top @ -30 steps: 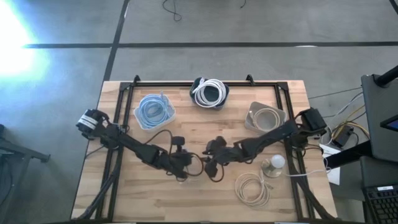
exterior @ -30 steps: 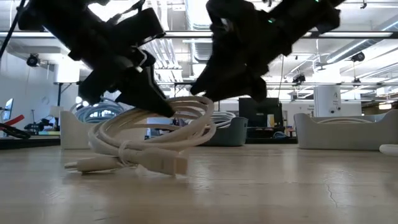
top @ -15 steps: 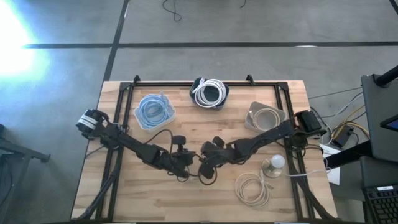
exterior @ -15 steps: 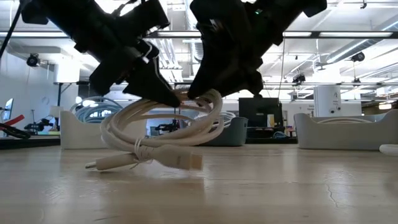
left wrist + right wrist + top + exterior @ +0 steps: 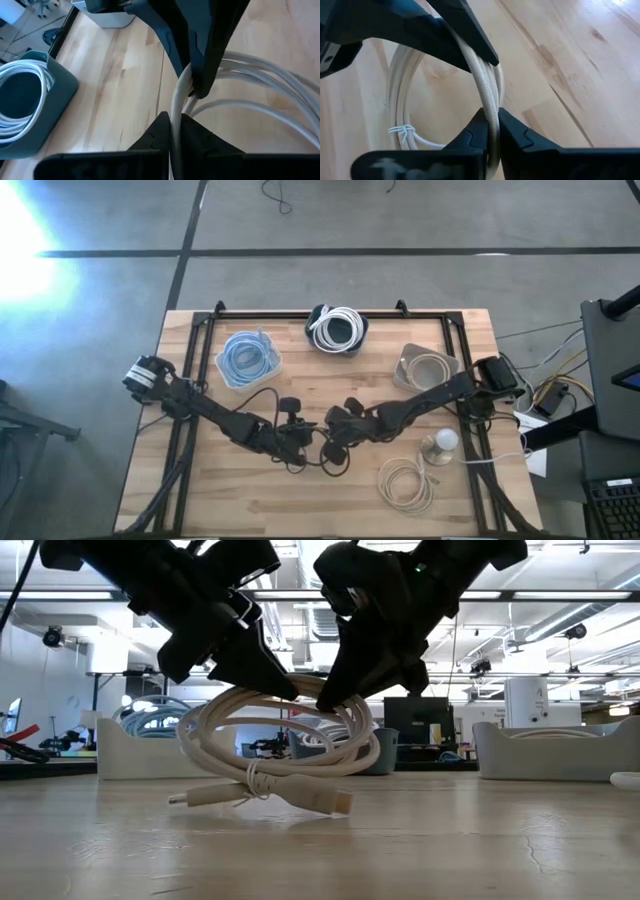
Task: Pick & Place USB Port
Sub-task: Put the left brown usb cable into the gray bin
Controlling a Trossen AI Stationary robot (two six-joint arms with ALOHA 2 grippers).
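Note:
A coiled cream USB cable hangs at the table's middle, bound by a thin tie. Its two plug ends dangle close above the wood. My left gripper and my right gripper are both shut on the coil's top, side by side. In the low view the left gripper is on the left and the right gripper beside it. My left gripper pinches a strand at the coil's top between its two fingers, slanting down from the table's left. The coil hangs below the fingers. My right gripper pinches the bundled strands at the coil's top between its two fingers, slanting down from the table's right, right next to the left fingers. The coil hangs below it.
At the back stand a clear bin of blue cable, a dark teal bin of white cable and a grey bin of cream cable. A loose cream coil and a white round object lie near the front right.
My right gripper has closed beside the left gripper and taken hold of the coil's top. The coil has risen a little, and its plug ends have come up off the wood.

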